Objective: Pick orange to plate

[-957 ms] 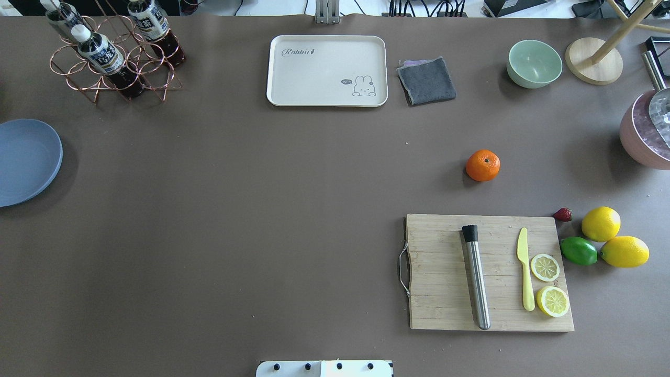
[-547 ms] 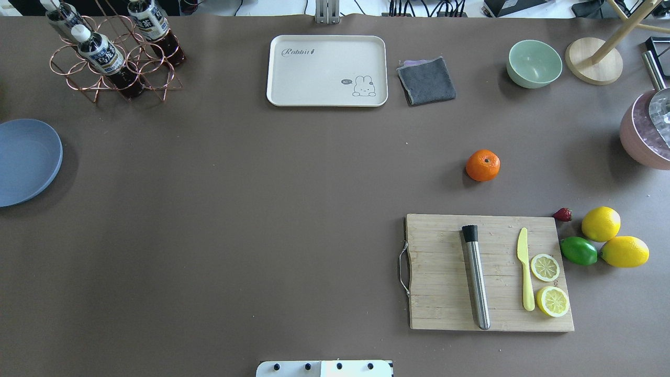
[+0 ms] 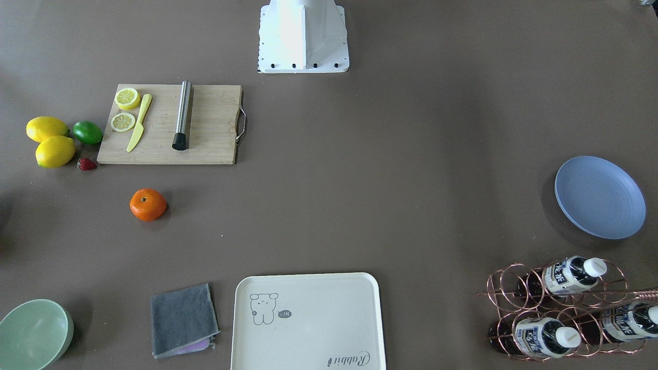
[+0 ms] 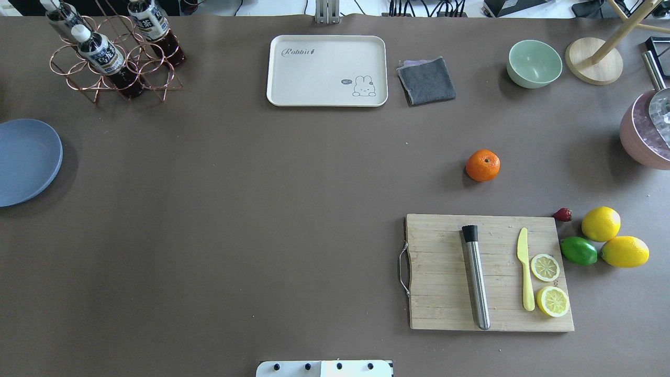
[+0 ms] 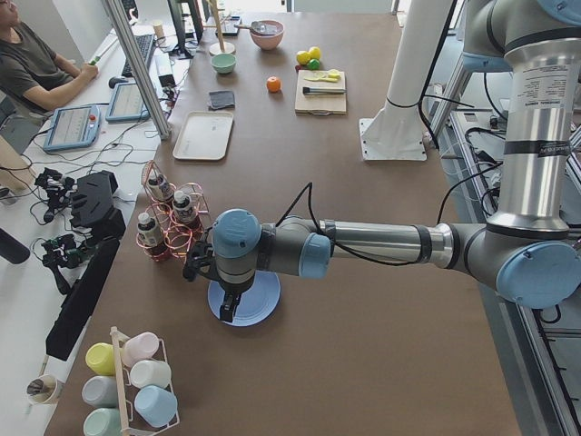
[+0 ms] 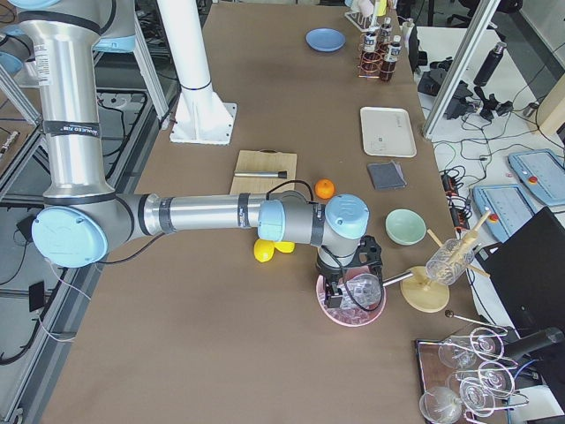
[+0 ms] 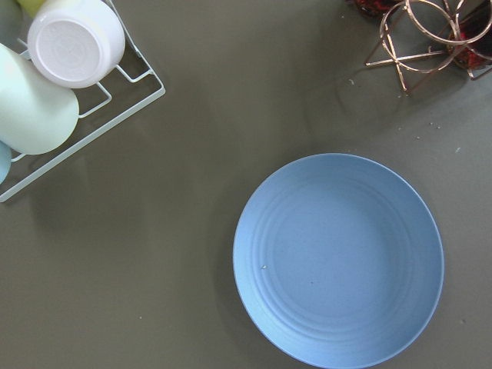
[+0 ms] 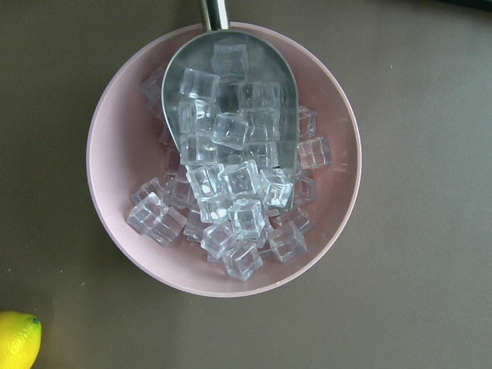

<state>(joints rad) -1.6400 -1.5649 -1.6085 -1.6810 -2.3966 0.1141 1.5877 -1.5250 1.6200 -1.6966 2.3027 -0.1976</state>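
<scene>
Bright orange (image 4: pixel 482 165) unmoved near table (image 4: pixel 261 209) right edge; plate (image 4: pixel 26 162) bare; left gripper (image 5: pixel 226 311), right gripper (image 6: pixel 341 288) empty, open or closed cannot tell; pick unstarted.

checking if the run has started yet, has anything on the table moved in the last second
Nothing visibly changed in the overhead view. The orange lies in the same spot on the table just beyond the cutting board, and the plate sits bare at the left edge as before.
</scene>
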